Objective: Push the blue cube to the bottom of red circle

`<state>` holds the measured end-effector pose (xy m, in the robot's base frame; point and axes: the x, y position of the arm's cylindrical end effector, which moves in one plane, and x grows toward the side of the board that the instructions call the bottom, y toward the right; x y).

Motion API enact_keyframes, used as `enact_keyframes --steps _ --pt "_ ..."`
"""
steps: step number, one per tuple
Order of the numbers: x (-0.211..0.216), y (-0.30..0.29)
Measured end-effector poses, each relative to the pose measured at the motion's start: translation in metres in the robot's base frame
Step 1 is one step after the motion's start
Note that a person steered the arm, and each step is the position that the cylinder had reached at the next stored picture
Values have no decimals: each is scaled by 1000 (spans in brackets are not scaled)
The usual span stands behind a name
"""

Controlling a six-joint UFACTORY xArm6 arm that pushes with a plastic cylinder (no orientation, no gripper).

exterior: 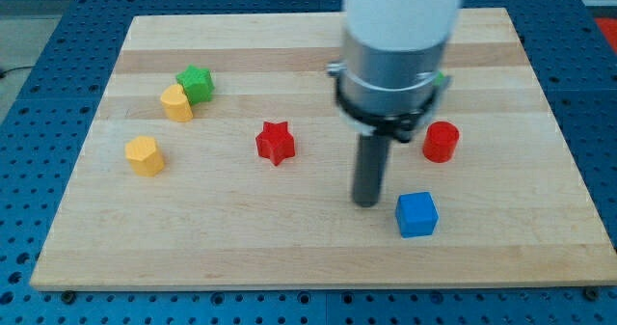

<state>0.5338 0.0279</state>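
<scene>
Blue cube (416,214) sits low on the desk (289,248) toward the view's right, below and slightly left of the red circle (441,141), apart from it. My tip (366,203) rests just left of the cube. No jaws exist on this rod. Farther left lie a red star (275,142), green block (196,82) and two yellow blocks (176,103) (145,156).

You're not getting any readable text here: no labels, brands, numbers or signs are showing on anything in view.
</scene>
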Motion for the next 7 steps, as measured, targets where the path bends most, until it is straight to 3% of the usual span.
enact_keyframes --steps 1,2,4,5,6,7 --pt "35 -13" --pt "50 19" --pt "38 66" --pt "38 42" --pt "11 -17" --pt "-29 -40"
